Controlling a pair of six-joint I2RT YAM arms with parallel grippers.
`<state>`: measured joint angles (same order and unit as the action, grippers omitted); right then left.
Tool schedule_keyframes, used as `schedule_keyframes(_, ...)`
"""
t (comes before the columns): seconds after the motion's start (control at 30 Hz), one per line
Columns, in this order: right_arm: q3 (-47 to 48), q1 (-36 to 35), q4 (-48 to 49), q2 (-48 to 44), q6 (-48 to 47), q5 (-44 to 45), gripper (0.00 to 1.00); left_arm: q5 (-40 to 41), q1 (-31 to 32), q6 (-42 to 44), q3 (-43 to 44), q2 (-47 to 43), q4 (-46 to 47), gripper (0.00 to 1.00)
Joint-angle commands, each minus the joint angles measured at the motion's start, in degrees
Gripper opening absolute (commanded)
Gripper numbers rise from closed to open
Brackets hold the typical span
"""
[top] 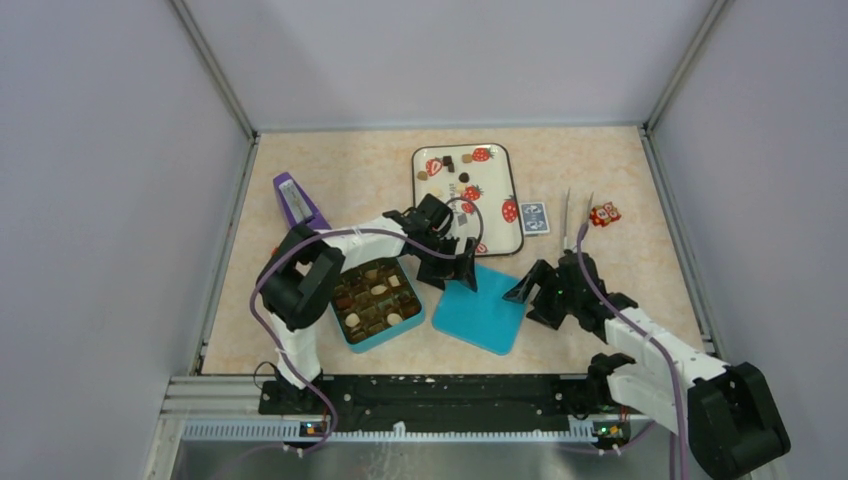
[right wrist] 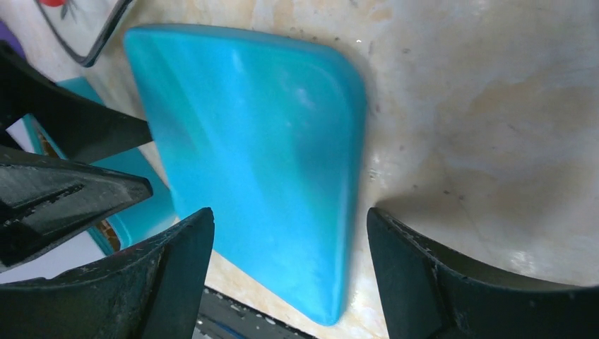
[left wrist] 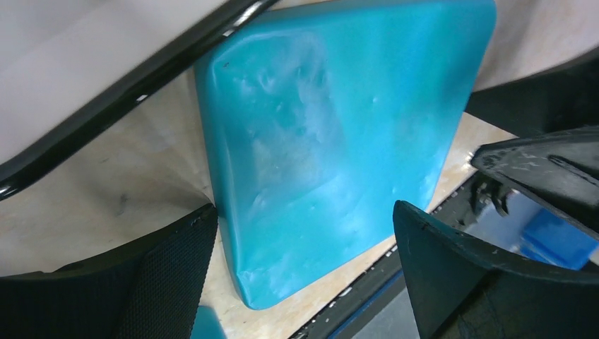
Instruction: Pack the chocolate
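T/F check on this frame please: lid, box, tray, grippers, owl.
1. The teal lid lies flat on the table beside the teal box, not on it. True.
2. Both grippers are shut on the lid. False: the left gripper and the right gripper both stand open at the lid and hold nothing.
3. The box already holds chocolate. True.
4. The strawberry tray has no chocolate left on it. False: several pieces lie on it.
5. The orange owl sits inside the box. False: it stands on the table, right of the tray.
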<state>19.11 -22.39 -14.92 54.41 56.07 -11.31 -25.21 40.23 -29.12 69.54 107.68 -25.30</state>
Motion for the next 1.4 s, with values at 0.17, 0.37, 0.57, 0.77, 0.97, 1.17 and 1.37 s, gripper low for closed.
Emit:
schedule_keyframes(0.17,-7.99,-0.4,18.06,1.04,6.1,-9.33,0.78,-9.89,0.32,-0.17,-0.8,4.4,5.15,0.99)
schedule_keyframes(0.37,-7.95,-0.37,23.44,-5.02,6.72,-12.13,0.78,-11.28,0.36,0.2,0.1,5.78,5.37,0.99)
schedule_keyframes(0.57,-8.74,-0.37,30.31,-8.2,6.98,-15.64,0.77,-11.86,0.33,0.12,-0.02,6.24,5.96,0.99)
schedule_keyframes(0.77,-10.28,-0.37,36.62,-12.39,8.4,-16.14,0.77,-12.43,0.3,-0.18,-0.18,6.37,6.54,0.99)
schedule_keyframes(0.97,-9.25,-0.44,38.97,-15.89,8.2,-16.56,0.77,-13.37,0.33,-0.14,-0.08,6.34,7.08,0.99)
schedule_keyframes(1.17,-7.75,-0.42,37.99,-14.97,7.96,-16.75,0.77,-15.06,0.36,-0.14,0.42,6.01,7.47,0.99)
schedule_keyframes(1.37,-8.18,-0.42,45.19,-10.69,11.21,-18.39,0.76,-16.27,0.3,-0.22,0.33,5.89,8.51,0.99)
